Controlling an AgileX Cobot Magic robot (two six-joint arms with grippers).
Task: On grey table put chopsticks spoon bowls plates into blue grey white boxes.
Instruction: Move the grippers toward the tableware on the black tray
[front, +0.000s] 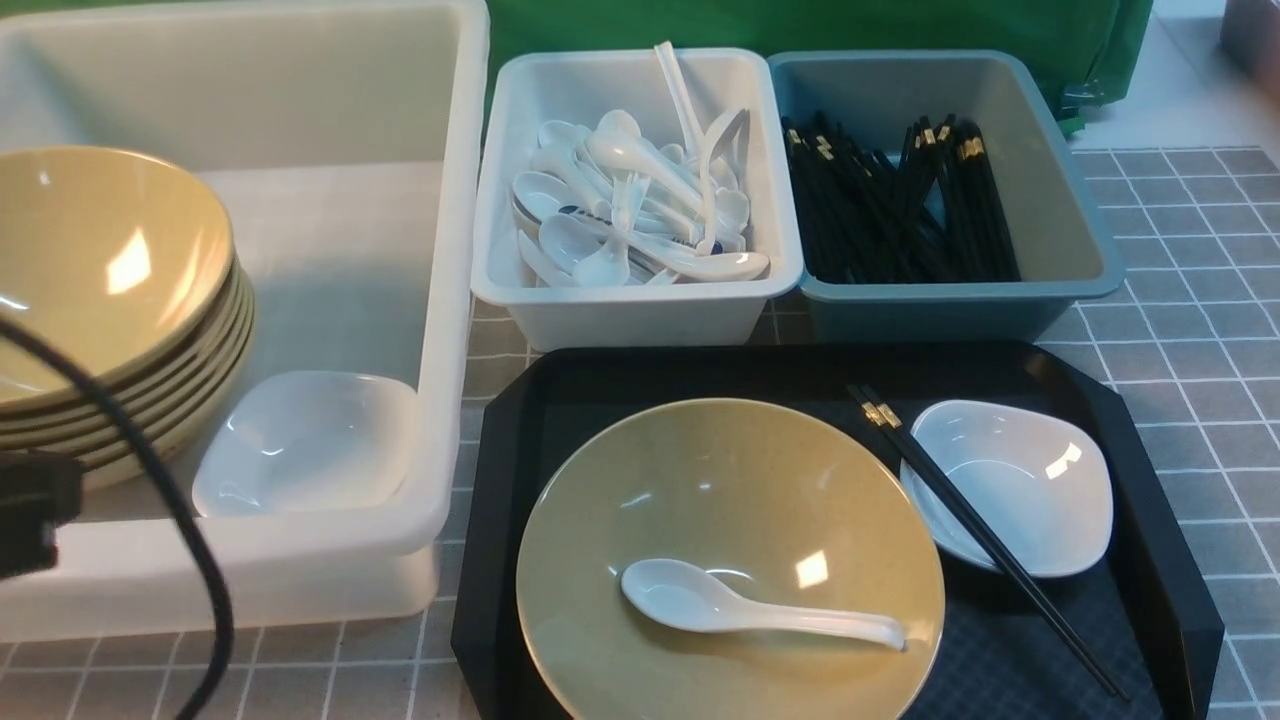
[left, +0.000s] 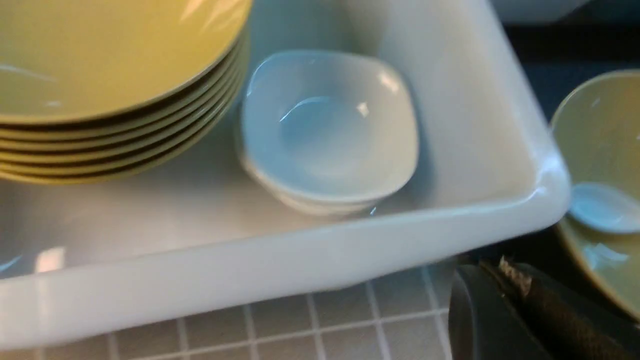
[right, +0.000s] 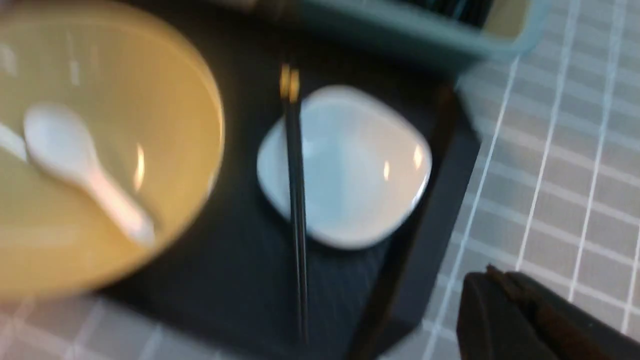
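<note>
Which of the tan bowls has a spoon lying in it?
The tan bowl on the black tray: a white spoon lies inside it. The top bowl of the stack in the large white box holds no spoon.

black cable, dark tool (right: 492, 282)

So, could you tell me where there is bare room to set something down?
Inside the large white tub, behind the white dish. The spoon tub looks crowded, as does the black tray's middle.
</note>
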